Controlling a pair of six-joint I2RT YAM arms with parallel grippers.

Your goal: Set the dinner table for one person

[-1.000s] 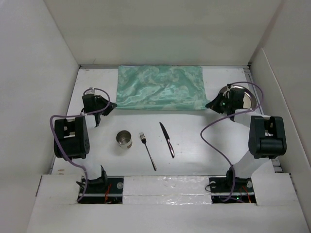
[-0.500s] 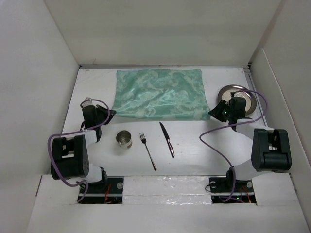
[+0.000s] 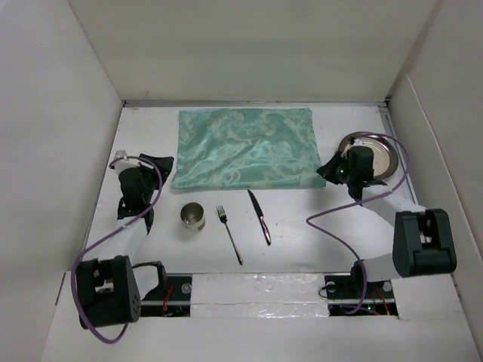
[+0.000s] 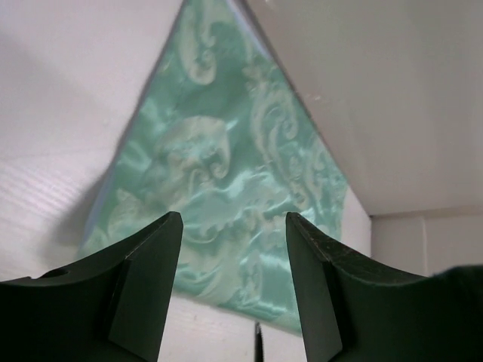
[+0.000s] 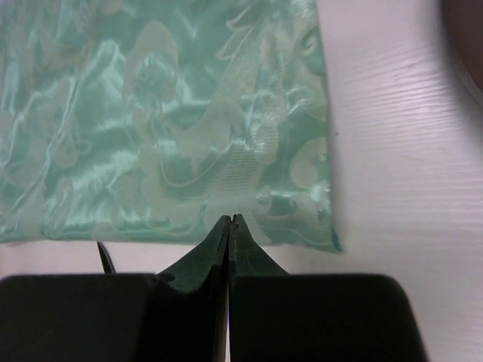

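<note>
Looking from the left, my left gripper (image 4: 232, 226) hangs with its jaws apart and empty beside the mat's (image 3: 245, 147) near left corner, free to fetch something. The mat lies flat towards the far edge of the dinner table (image 3: 302, 226), ready for the setting. The cup (image 3: 193, 216), fork (image 3: 230, 234) and knife (image 3: 259, 216) lie between the mat and the near edge. My right gripper (image 5: 230, 220) is pinched together at the mat's near right corner, and I can't tell if it nips cloth. The plate (image 3: 373, 151) sits by the right edge.
</note>
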